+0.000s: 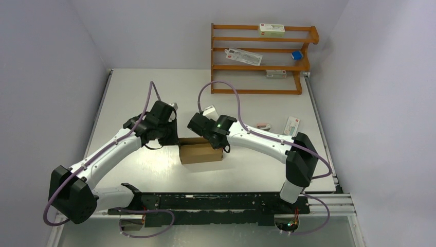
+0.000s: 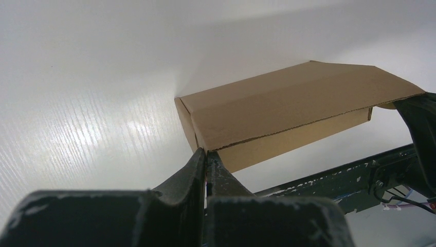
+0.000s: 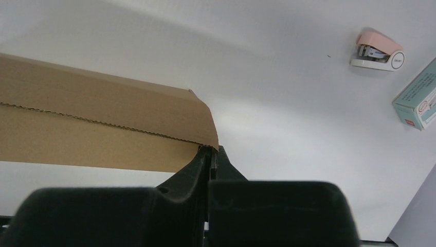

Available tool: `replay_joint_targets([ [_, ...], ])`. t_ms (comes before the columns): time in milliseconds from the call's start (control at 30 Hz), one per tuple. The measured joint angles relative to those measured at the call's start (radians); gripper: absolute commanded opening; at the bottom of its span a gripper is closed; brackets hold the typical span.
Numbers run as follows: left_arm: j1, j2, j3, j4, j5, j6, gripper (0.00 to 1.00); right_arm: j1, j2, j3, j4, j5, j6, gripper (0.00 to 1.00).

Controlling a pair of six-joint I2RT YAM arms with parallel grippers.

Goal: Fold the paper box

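Note:
The paper box (image 1: 200,153) is a slim brown cardboard carton lying flat at the table's middle, with its lid folded down. My left gripper (image 1: 175,140) is at its left end. In the left wrist view the left gripper (image 2: 206,152) is shut, with its tips touching the near left corner of the box (image 2: 288,103). My right gripper (image 1: 221,145) is at the right end. In the right wrist view the right gripper (image 3: 210,149) is shut, with its tips against the right corner, just under the lid's edge of the box (image 3: 92,118).
A wooden shelf (image 1: 262,59) with small white cartons stands at the back right. A pink stapler (image 1: 263,125) (image 3: 378,50) and a white printed carton (image 1: 292,125) (image 3: 417,103) lie right of the box. A black rail (image 1: 205,203) runs along the near edge.

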Motion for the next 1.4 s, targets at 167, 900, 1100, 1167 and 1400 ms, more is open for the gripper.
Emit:
replay_joint_targets([
  [167,0.000,0.000,-0.003,0.006,0.000,0.000,0.05,0.000,0.012,0.015,-0.015,-0.003,-0.003,0.00],
  [900,0.000,-0.019,-0.037,0.044,0.000,-0.020,0.05,-0.014,0.006,-0.004,0.000,-0.029,0.105,0.00],
  [1100,0.000,-0.053,-0.068,0.061,0.003,-0.039,0.05,-0.014,-0.026,-0.046,0.042,-0.035,0.117,0.00],
  [1167,-0.002,-0.059,-0.071,0.060,0.002,-0.043,0.05,-0.014,-0.032,-0.056,0.053,-0.035,0.121,0.00],
  [1400,-0.003,-0.082,-0.090,0.061,0.001,-0.053,0.05,-0.013,-0.050,-0.083,0.089,-0.034,0.130,0.00],
])
